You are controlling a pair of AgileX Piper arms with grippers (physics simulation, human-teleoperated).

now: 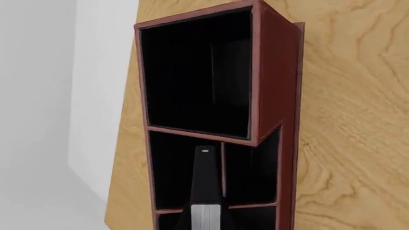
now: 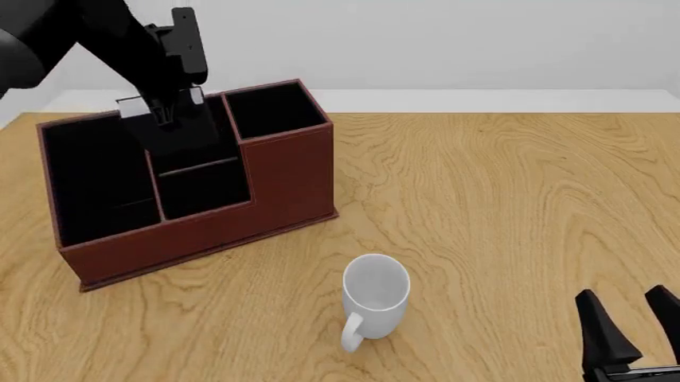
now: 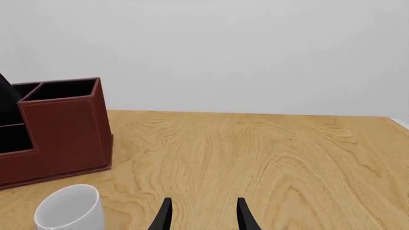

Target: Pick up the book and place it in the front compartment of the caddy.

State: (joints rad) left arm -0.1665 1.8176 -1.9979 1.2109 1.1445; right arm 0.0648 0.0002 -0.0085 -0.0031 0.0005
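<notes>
The reddish-brown caddy (image 2: 212, 231) stands at the table's left, its black compartments open upward; it also shows in the left wrist view (image 1: 259, 72) and the right wrist view (image 3: 64, 129). My left gripper (image 2: 168, 111) hangs over the caddy's middle compartments, shut on the black book (image 2: 189, 134). The book's white page edges stick out on both sides of the fingers. In the left wrist view the book (image 1: 206, 182) points down over a divider between two small compartments. Its lower end blends into the black inside. My right gripper (image 2: 632, 326) is open and empty near the front right edge.
A white mug (image 2: 375, 298) stands upright in front of the caddy's right end, handle toward me; it also appears in the right wrist view (image 3: 69, 208). Bare wooden table (image 2: 510, 199) lies between the mug and my right gripper (image 3: 203, 213).
</notes>
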